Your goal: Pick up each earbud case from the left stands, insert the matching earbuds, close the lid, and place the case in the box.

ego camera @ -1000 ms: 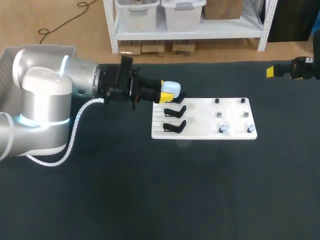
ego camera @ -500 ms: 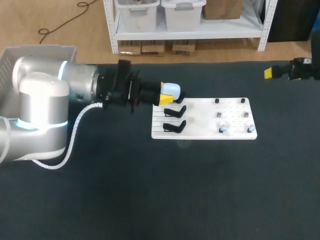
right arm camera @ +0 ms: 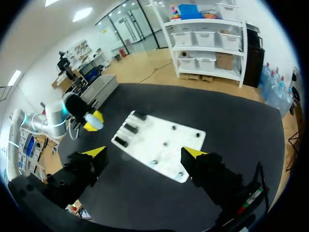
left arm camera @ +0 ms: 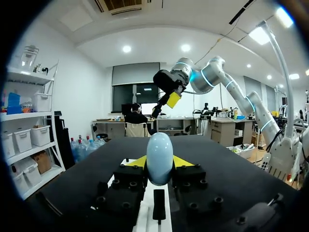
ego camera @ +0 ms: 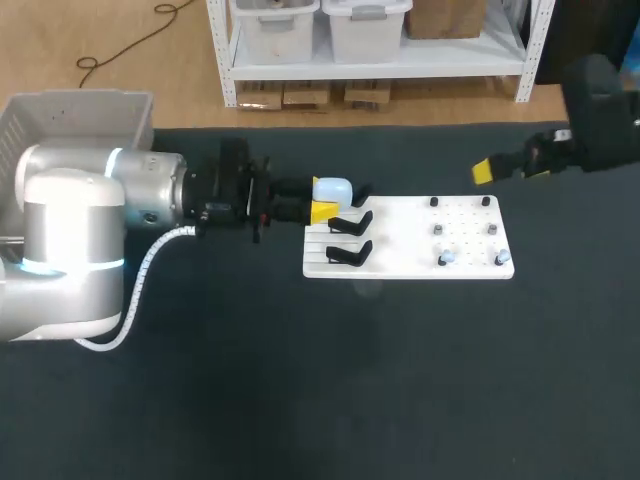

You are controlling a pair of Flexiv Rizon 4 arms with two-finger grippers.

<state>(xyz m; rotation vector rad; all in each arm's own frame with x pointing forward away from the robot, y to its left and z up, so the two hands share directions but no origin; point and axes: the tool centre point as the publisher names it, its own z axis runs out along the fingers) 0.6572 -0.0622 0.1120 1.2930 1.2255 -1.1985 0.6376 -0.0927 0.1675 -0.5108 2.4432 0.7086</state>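
A pale blue earbud case (ego camera: 332,189) hangs just above the left edge of the white board (ego camera: 410,240), and my left gripper (ego camera: 322,200) is shut on it. In the left wrist view the case (left arm camera: 160,157) stands upright between the yellow tips. Three empty black stands (ego camera: 350,222) (ego camera: 350,252) sit on the board's left side. Small earbuds (ego camera: 446,258) (ego camera: 500,258) rest on pegs at its right. My right gripper (ego camera: 485,171) hovers open above the board's far right corner. In the right wrist view that gripper (right arm camera: 145,154) is high over the board (right arm camera: 159,142), nothing between its fingers.
A grey box (ego camera: 80,110) stands at the table's far left corner, behind my left arm. Several small black pegs (ego camera: 434,203) dot the board's right half. Dark tabletop (ego camera: 380,380) stretches in front of the board.
My left gripper has drawn back a little to the left with the case. My right arm has swung in from the right edge toward the board.
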